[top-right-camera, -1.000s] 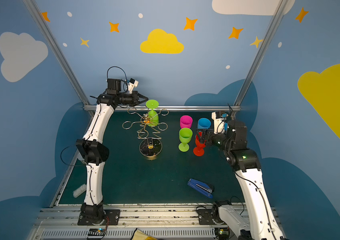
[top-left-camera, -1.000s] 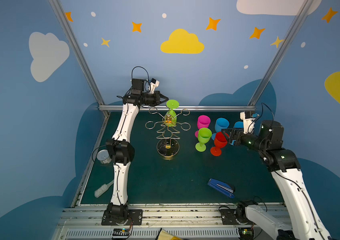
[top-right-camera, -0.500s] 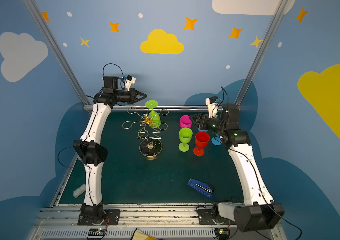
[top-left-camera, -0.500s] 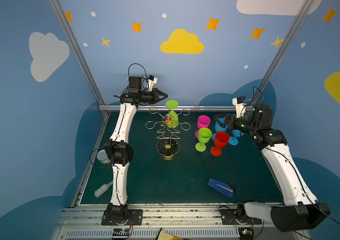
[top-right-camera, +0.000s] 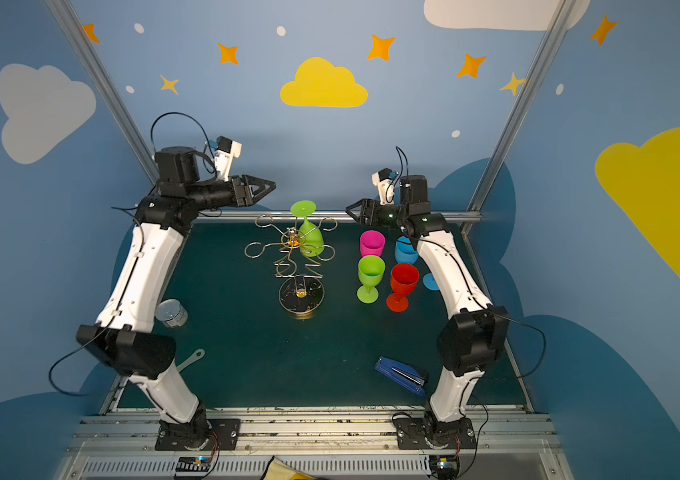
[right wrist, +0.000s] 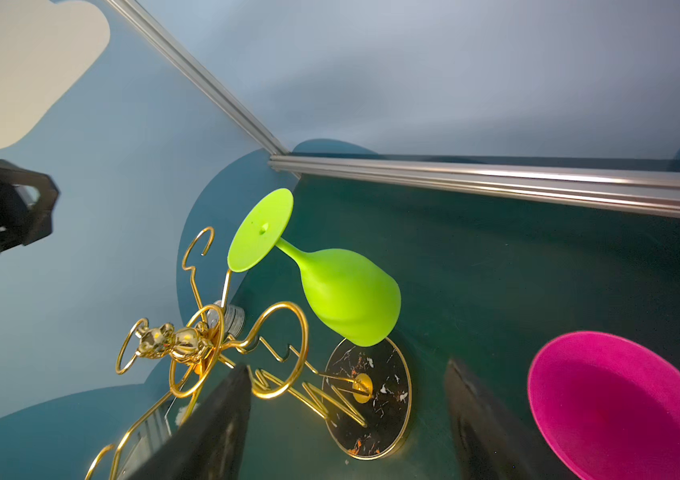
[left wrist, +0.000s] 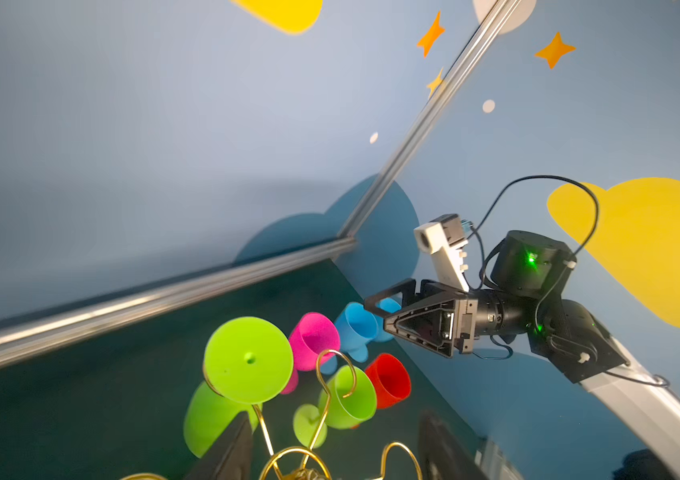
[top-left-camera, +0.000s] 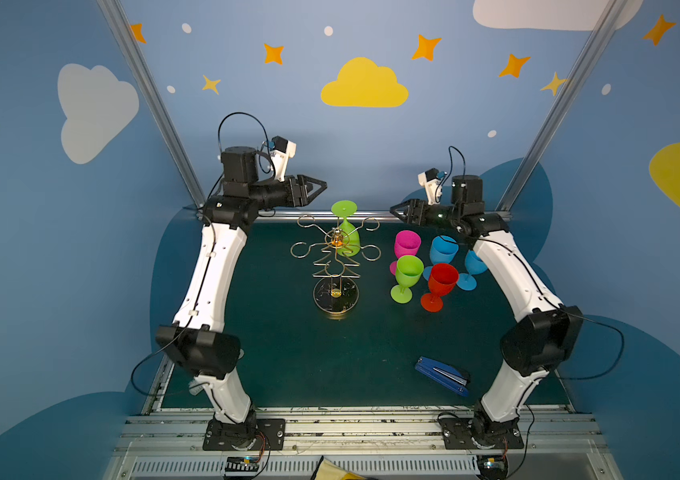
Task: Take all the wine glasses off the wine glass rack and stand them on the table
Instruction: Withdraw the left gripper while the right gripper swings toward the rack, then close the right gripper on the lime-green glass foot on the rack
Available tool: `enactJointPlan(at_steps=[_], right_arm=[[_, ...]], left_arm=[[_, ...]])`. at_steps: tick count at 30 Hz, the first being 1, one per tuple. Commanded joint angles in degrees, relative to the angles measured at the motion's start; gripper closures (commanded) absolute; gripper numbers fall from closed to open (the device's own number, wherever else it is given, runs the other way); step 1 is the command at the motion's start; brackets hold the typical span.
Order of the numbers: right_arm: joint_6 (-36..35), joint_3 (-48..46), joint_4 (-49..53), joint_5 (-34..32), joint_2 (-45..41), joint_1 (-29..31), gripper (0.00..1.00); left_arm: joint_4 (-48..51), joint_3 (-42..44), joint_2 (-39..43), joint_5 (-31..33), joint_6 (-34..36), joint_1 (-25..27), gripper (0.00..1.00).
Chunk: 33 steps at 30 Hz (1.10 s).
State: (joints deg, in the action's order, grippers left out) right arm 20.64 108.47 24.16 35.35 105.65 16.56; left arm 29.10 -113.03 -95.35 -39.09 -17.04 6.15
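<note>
Blue walls painted with clouds and orange stars close in a dark green surface point(top-left-camera: 288, 353), and near the back of it stands the wine glass rack point(top-left-camera: 335, 266), a thin gold wire tree on a round dark base with a gold rim. A lime green wine glass point(top-left-camera: 349, 239) hangs upside down from one of the rack's upper loops on the far side, foot uppermost and bowl tilted down, so it is not yet off the rack. The left gripper point(top-left-camera: 323, 189) hovers up and to the left of the glass's foot, close but clear of it; its wrist camera shows the two fingers point(left wrist: 230, 449) spread wide with nothing between them. The right gripper point(top-left-camera: 393, 211) is held in the air on the other side of the rack, pointing back towards it and above a pink glass point(top-left-camera: 406, 245). Its fingers point(right wrist: 213, 436) are likewise wide apart and empty, well short of the hanging glass. To the right of the rack a cluster of upright glasses stands on the surface: the pink one, a second green one point(top-left-camera: 406, 272) in front of it, a red one point(top-left-camera: 440, 282) beside that, and two blue ones point(top-left-camera: 443, 249) behind, partly hidden by the right arm. A blue stapler point(top-left-camera: 442, 374) lies nearer the front, and in a top view a small tin can point(top-right-camera: 172, 313) sits beside the left arm.
</note>
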Motion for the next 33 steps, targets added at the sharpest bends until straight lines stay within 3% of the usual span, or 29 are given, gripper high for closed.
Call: enactJointPlan(at_steps=[1, 4, 10, 16, 33], right_arm=[[2.1, 5.5, 0.6, 2.8, 4.1, 1.6, 0.28], [4.9, 10.2, -0.4, 5.2, 9.0, 2.5, 0.29], [9.7, 18.4, -1.4, 10.2, 16.9, 3.8, 0.32], [13.6, 22.2, -3.5, 12.3, 19.9, 4.9, 0.33], [12.8, 35.1, 6.3, 11.8, 27.2, 7.1, 0.36]], left_arm=[[-15.2, 14.5, 10.2, 9.3, 5.7, -0.8, 0.25], [-26.4, 28.1, 19.6, 15.3, 7.7, -1.1, 0.18], [-35.3, 48.8, 34.7, 25.0, 13.5, -1.8, 0.03], [-41.3, 61.3, 44.3, 31.4, 14.1, -3.9, 0.01], [-40.9, 66.4, 46.4, 31.7, 11.0, -6.3, 0.01]])
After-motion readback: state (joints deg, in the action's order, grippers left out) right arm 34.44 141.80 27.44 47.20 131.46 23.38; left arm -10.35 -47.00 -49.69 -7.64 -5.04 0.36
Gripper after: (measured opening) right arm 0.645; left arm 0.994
